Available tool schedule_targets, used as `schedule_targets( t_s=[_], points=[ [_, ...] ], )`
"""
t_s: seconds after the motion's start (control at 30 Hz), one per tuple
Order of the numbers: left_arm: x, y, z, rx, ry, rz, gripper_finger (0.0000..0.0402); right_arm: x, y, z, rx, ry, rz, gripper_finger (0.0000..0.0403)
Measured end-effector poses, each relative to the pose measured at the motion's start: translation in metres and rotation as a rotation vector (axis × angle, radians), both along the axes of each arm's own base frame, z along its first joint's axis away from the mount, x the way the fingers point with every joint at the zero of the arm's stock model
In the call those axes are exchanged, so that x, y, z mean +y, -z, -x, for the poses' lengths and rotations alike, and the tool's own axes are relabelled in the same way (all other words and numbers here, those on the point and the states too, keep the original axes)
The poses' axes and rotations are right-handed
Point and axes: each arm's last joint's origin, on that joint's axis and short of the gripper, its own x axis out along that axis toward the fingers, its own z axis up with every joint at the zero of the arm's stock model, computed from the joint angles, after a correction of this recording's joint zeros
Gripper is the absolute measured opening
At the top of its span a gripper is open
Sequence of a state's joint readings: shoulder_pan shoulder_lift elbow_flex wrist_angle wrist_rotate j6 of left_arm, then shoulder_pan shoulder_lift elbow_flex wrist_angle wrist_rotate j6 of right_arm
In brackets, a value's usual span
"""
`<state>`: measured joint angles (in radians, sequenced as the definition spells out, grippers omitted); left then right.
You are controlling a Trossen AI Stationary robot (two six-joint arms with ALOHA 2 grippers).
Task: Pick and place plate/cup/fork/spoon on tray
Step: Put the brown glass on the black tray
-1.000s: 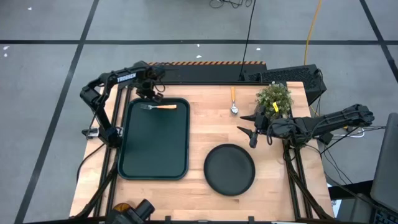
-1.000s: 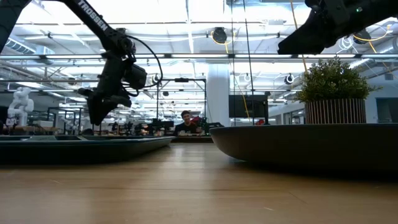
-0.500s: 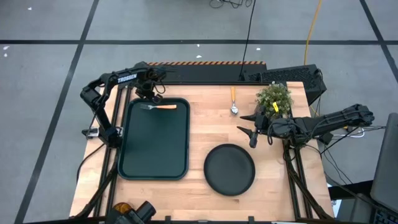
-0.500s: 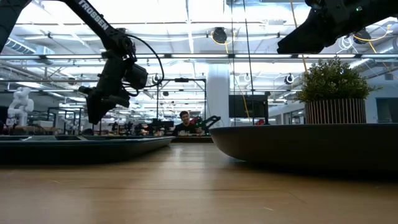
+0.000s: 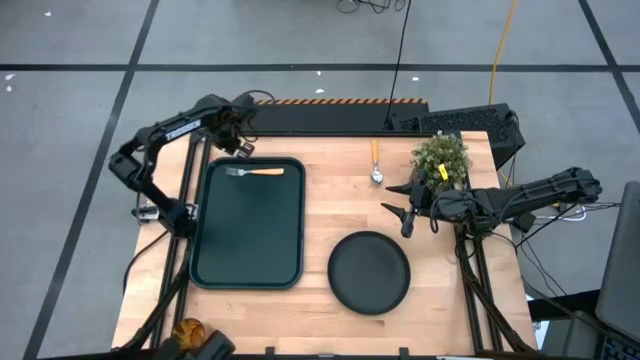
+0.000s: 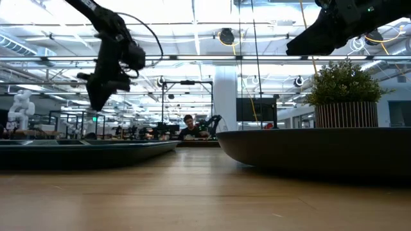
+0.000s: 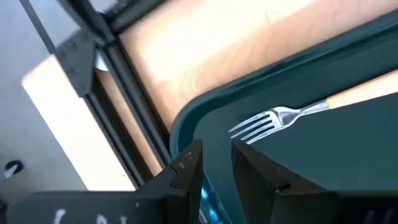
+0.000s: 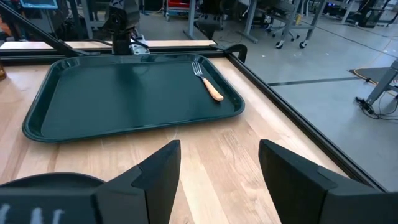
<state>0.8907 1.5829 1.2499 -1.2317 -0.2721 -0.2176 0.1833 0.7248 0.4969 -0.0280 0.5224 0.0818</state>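
Note:
The fork point(image 5: 256, 172) lies flat in the far end of the dark green tray point(image 5: 248, 250), tines toward the table's left; it also shows in the left wrist view point(image 7: 280, 117). My left gripper point(image 5: 240, 146) hangs above the tray's far left corner, its fingers point(image 7: 186, 163) a narrow gap apart and empty. The spoon point(image 5: 376, 163) lies on the table near the far edge. The round dark plate point(image 5: 369, 272) rests on the table near the front. My right gripper point(image 5: 401, 207) is open and empty above bare table between spoon and plate. An amber thing point(image 5: 187, 330) at the near left corner may be the cup.
A potted plant point(image 5: 441, 158) stands at the far right, just behind my right gripper. Bare wood lies between the tray and the plate point(image 8: 205, 149). Beyond the table, the low view shows a person point(image 6: 189, 126) far off in the room.
My left gripper has risen and drawn back toward the table's far left corner, away from the fork. The fork has stayed in the tray. My right arm has kept still.

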Motion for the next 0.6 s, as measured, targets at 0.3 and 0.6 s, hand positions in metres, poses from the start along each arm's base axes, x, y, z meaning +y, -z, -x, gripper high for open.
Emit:
schedule_targets(
  t_s=[0.3,0.6],
  points=[
    [-0.046,-0.036,0.02,0.038,0.111,0.104,0.0088,0.0,0.0,0.0,0.0,0.001,-0.002,0.0212],
    [-0.086,-0.052,0.013,-0.021,0.215,0.18,0.0088,0.0,0.0,0.0,0.0,0.001,-0.003,0.0212]
  ],
)
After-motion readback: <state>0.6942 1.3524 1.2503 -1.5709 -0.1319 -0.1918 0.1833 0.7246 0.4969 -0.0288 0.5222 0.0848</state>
